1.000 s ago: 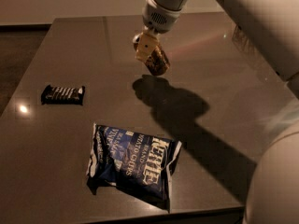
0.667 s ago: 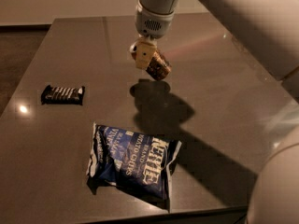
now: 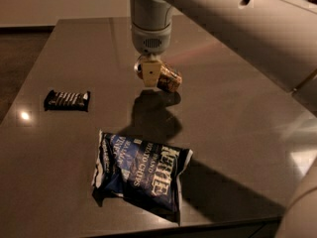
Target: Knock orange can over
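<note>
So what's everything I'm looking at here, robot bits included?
dark glossy table: one, brown-grey, fills most of the view.
small orange-gold drink can: one, orange-gold with dark markings, steeply tilted against the gripper, above the table's middle; not touching the table.
crinkled blue chip bag: one, blue with white lettering, lying flat near the front edge.
black wrapped snack bar: one, black, lying flat at the left side.
white robot arm: one, white, reaching in from the upper right.
gripper: one, pale yellowish, at the arm's end, right at the can.
</note>
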You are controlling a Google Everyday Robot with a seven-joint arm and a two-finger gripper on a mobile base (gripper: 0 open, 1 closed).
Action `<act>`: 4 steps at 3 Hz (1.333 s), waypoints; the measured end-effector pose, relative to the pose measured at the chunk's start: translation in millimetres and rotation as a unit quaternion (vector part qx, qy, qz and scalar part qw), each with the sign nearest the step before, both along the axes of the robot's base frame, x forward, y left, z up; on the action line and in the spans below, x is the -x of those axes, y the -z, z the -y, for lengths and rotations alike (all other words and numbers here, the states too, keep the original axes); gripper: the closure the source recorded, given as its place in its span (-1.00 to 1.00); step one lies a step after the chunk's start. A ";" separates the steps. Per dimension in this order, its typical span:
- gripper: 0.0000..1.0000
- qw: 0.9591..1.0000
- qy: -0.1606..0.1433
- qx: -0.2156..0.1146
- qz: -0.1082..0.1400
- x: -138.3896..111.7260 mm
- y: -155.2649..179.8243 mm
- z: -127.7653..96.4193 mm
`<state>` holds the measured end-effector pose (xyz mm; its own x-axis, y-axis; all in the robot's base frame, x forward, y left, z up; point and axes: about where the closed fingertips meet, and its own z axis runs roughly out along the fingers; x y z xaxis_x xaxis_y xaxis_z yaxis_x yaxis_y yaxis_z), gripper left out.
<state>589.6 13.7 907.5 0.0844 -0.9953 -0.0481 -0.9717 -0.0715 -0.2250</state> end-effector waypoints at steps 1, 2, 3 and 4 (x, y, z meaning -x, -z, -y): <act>-0.45 0.999 -0.027 0.019 -0.007 11.3 9.6 -2.0; -0.90 0.999 -0.046 0.022 -0.014 17.1 16.8 -4.4; -1.00 0.999 -0.046 0.021 -0.012 16.4 16.7 -5.1; -1.00 0.999 -0.046 0.021 -0.012 16.4 16.6 -5.1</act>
